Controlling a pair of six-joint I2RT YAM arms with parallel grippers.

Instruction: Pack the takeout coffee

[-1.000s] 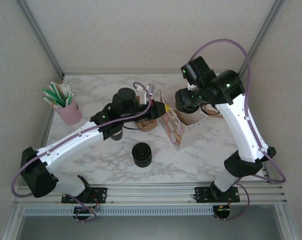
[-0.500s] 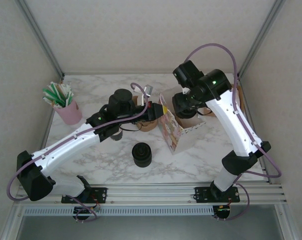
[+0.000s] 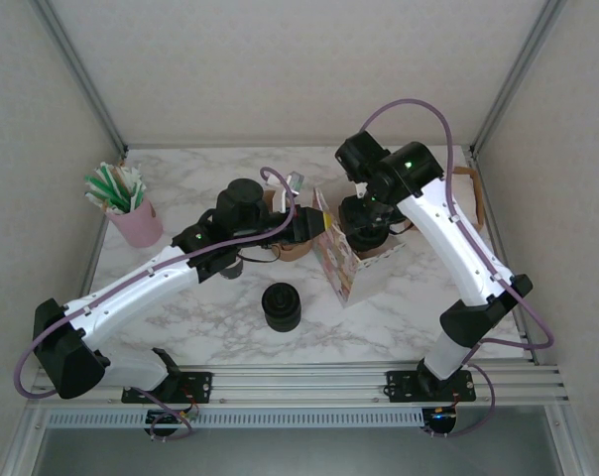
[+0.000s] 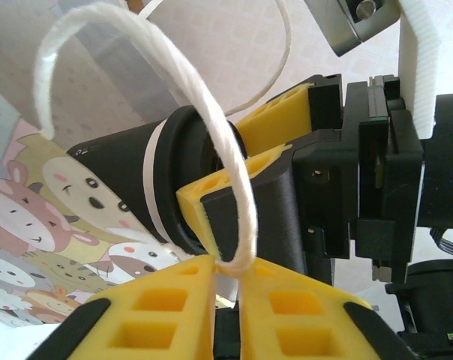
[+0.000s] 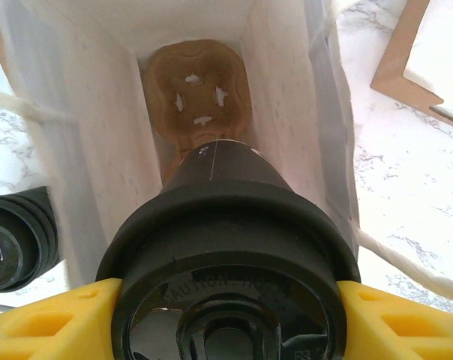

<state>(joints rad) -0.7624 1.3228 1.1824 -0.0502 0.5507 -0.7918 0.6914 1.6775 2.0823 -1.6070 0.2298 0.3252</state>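
Right claw (image 5: 226, 315) is clamped on the takeout coffee (image 5: 226, 247), a yellow finger on each side of the black lid, and over the last second it has come down, so it now hangs over the mouth of the paper bag (image 3: 341, 263). Its wrist view looks straight down the white inside walls to a brown pulp carrier (image 5: 196, 82) at the bottom, with the cup's dark body lined up above it and not yet seated. Left claw (image 4: 226, 277) sits at the bag's left edge in the overhead view, and its yellow pads are pinched on the white string handle (image 4: 234, 165), holding that side up. It has barely shifted while the other arm came down. This suggests the approach is done and the lowering is under way. The bag mouth is narrow, so the lid could snag a wall or the loose handle. A stack of black lids (image 3: 281, 305) stands apart on the surface (image 3: 210, 317), lower centre.
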